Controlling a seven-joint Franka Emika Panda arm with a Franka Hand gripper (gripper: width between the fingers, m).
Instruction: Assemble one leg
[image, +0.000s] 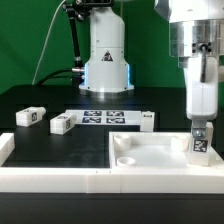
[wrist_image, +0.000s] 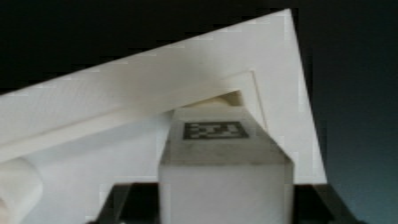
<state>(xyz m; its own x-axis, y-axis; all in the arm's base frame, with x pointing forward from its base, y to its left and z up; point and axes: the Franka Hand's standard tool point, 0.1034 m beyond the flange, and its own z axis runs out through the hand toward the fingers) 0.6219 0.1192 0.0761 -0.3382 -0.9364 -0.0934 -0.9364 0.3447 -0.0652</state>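
My gripper (image: 202, 128) clamps the upper end of the small white oblong plastic leg (image: 201, 143), likely light, rigid and slick, upright over the large white square panel's (image: 160, 157) corner.

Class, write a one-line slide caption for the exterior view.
Gripper holds a leg upright over the white panel's corner; three legs are behind.

Even, bright overhead light; white parts nearly wash out against the black table (image: 40, 100). The wrist view is soft, blurred and grainy.
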